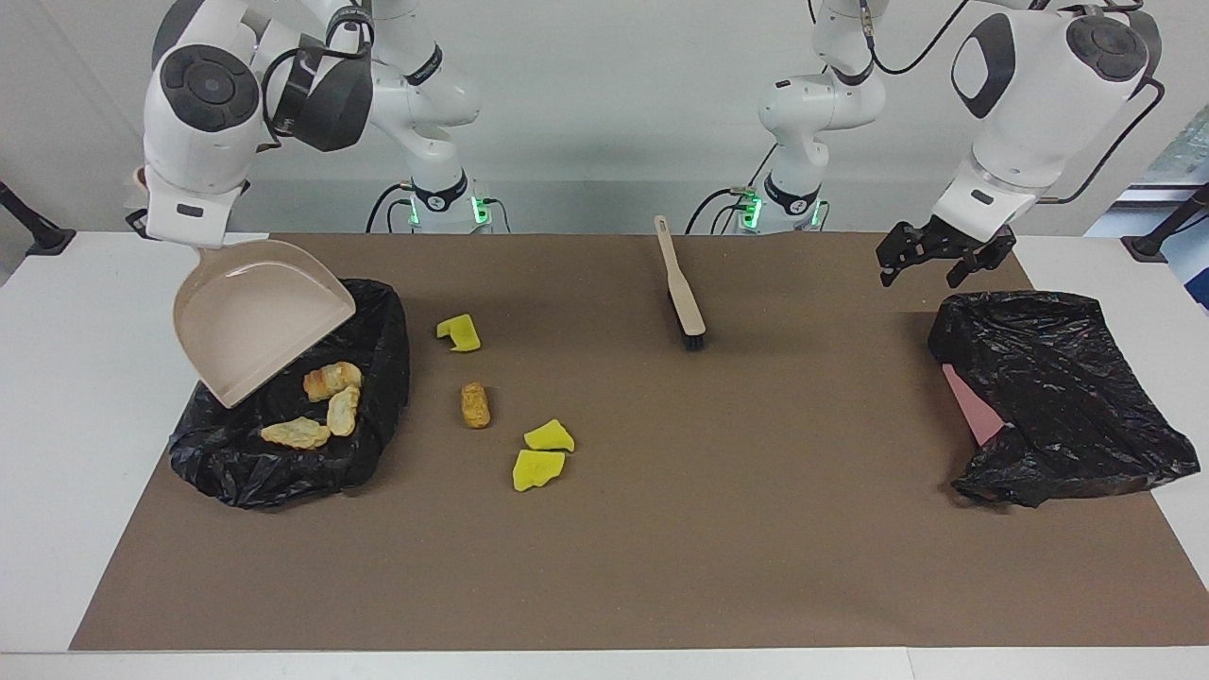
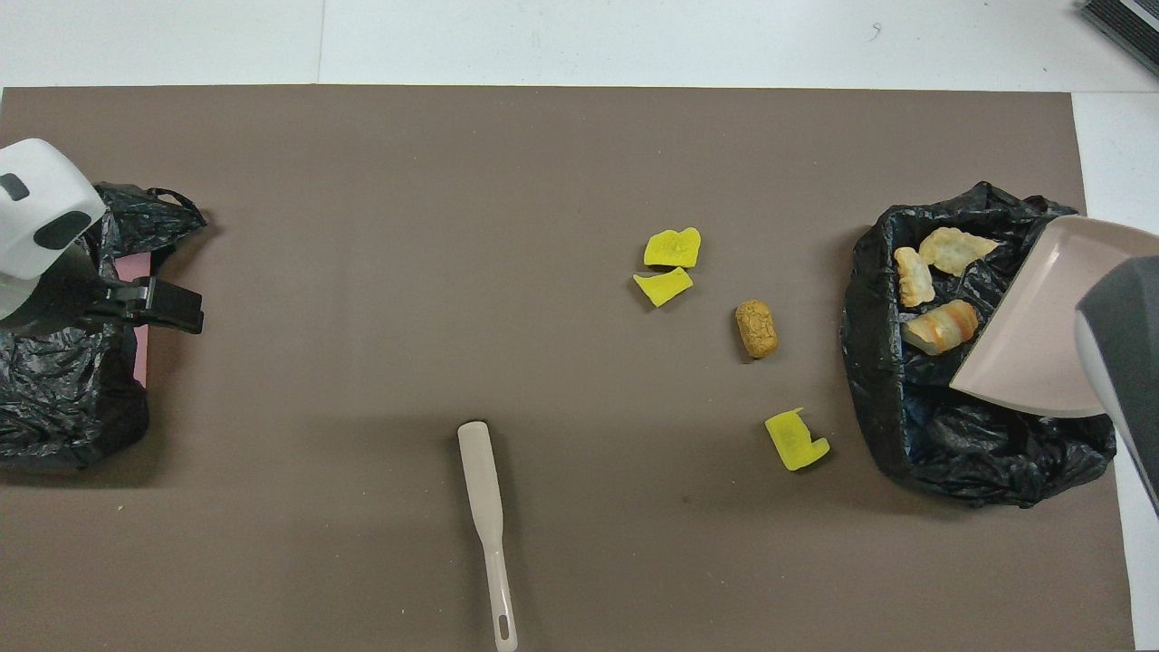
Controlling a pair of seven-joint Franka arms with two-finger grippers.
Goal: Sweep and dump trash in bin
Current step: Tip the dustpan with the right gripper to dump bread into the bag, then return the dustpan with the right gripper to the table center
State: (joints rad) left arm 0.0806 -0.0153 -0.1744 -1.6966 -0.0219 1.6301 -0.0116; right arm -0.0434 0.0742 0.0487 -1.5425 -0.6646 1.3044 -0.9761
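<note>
Partly done: three bread lumps [image 1: 321, 406] lie in the black bag bin [image 1: 378, 416] at the right arm's end; dustpan [image 1: 255, 316] tilted empty over the bin's rim, lip at 5 o'clock in the facing view; right gripper [image 1: 179, 231] clamped on its handle, fingertips hidden. Left to do: brown nugget [image 1: 475, 404] and three yellow sponge chunks [image 1: 538, 468] on the mat, just beside the bin; from the nugget, one at 11 o'clock, two at 4. Brush [image 1: 682, 288] lies unheld mid-table. Left gripper [image 1: 930, 260] waits over the second bag [image 1: 1058, 397], fingers apart, empty.
</note>
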